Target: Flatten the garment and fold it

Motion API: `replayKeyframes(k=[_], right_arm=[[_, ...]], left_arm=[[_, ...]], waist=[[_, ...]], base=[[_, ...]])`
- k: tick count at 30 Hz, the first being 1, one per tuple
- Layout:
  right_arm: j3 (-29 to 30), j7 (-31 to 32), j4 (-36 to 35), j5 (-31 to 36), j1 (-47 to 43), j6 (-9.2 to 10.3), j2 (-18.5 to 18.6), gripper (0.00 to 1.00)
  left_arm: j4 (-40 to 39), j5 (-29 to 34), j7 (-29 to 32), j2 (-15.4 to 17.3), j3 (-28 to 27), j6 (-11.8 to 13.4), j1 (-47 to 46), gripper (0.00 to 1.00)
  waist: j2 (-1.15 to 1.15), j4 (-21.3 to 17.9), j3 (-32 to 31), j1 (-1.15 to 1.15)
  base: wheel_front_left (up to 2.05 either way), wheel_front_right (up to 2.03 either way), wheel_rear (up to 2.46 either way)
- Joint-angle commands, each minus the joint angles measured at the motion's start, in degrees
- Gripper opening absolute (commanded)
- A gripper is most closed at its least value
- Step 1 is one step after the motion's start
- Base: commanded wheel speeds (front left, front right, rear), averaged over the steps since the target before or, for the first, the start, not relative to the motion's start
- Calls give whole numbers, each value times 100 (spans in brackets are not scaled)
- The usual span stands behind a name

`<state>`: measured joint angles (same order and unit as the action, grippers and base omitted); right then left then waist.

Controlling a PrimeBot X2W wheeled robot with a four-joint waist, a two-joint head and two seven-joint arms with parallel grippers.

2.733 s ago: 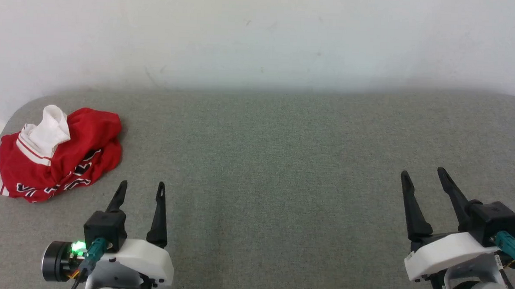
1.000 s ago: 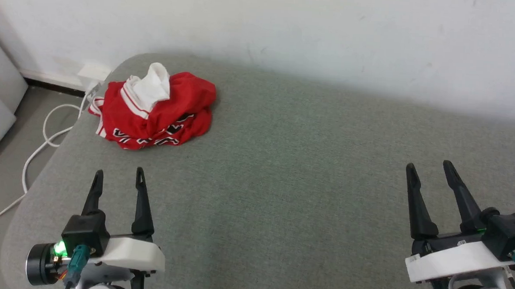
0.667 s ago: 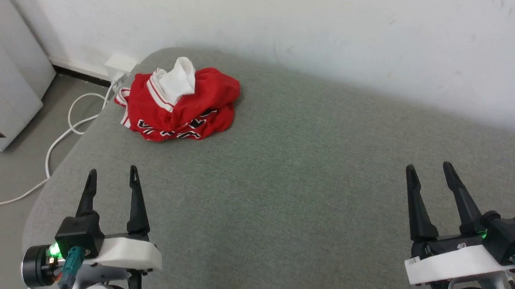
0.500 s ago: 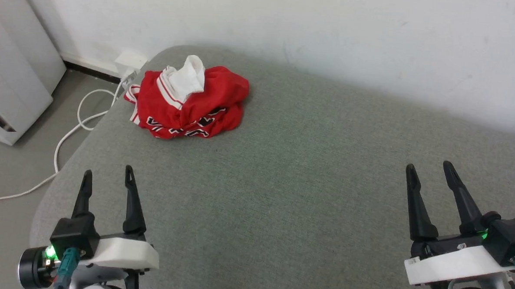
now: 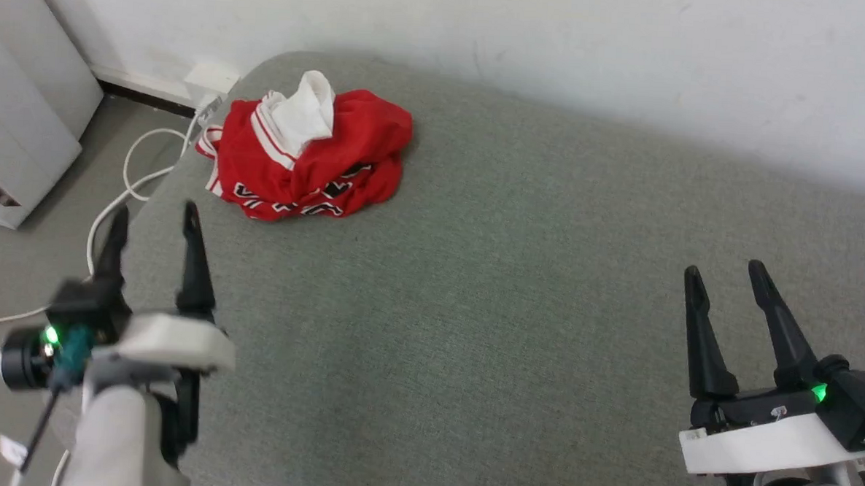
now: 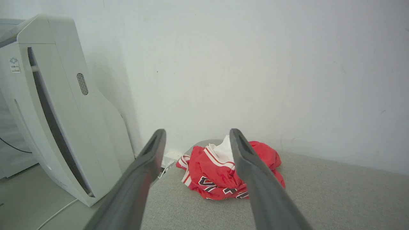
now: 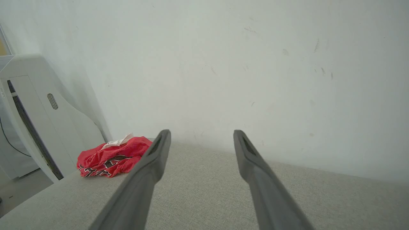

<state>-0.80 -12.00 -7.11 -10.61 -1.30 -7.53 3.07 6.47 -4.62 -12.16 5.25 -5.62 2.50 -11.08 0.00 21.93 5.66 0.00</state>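
The left gripper [image 5: 154,210], fingers spread and empty, has lifted toward the crumpled garment [image 5: 312,165], so a first grab looks near, while the right gripper [image 5: 723,270] waits, also spread.

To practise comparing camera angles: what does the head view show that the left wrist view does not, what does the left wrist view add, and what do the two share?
Head view: the right gripper, open, and the green light on the left arm's wrist.
Left wrist view: the vent grille and the long dark slot on the white appliance's side.
Both: the crumpled garment near the rounded corner of the grey surface, the open left gripper pointing toward it, the white wall and a white cable on the floor.
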Motion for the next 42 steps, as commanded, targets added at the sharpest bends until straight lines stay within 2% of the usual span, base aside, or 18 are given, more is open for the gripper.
replayKeyframes(k=[1,3,4,6,8,14,17,19,22,26,29,33,42], right_arm=[[-32,-85,-102,39,161,3,-15,100],[-30,-97,-123,62,210,4,-15,100],[-11,-121,-177,103,311,4,-16,100],[16,-145,-226,150,417,4,-16,100],[39,-157,-253,172,469,4,-17,100],[66,-228,-413,346,785,4,-18,100],[54,-264,-508,435,969,4,-19,100],[38,-288,-585,493,1087,4,-19,100],[14,-300,-685,587,1248,4,-19,100],[-36,-300,-800,685,1431,4,-19,100],[-95,-300,-888,801,1544,4,-19,100],[-128,-300,-983,858,1661,4,-19,100],[-118,-300,-999,908,1761,4,-19,100]], left_arm=[[582,-150,-70,227,-124,-140,-659,100],[834,-172,-74,318,-137,-190,-901,100],[1291,-219,21,490,-141,-291,-1409,100],[1721,-294,192,702,-146,-451,-1947,100],[1924,-364,300,769,-147,-532,-2211,100],[3024,-705,1238,1368,-75,-863,-3754,100],[3498,-989,2089,1711,126,-964,-4426,100],[3654,-1464,2846,1853,441,-987,-4827,100],[3539,-2240,3947,2238,1018,-996,-5139,100],[3310,-3215,5245,2773,1445,-997,-5245,100],[3111,-3483,5946,3195,1827,-997,-5222,100],[2894,-3527,6363,3608,2372,-998,-5128,100],[3023,-3820,6412,3810,3040,-998,-4923,100]], waist=[[0,-217,321,0],[0,-273,409,0],[0,-374,596,0],[0,-475,808,0],[0,-512,910,0],[0,-753,1582,0],[0,-874,1927,0],[0,-938,2157,0],[0,-1055,2452,0],[0,-1218,2762,0],[0,-1313,2972,0],[0,-1425,3164,0],[0,-1503,3287,0]], base=[[0,0,0],[0,0,0],[0,0,0],[0,0,0],[0,0,0],[0,0,0],[0,0,0],[0,0,0],[0,0,0],[0,0,0],[0,0,0],[0,0,0],[0,0,0]])
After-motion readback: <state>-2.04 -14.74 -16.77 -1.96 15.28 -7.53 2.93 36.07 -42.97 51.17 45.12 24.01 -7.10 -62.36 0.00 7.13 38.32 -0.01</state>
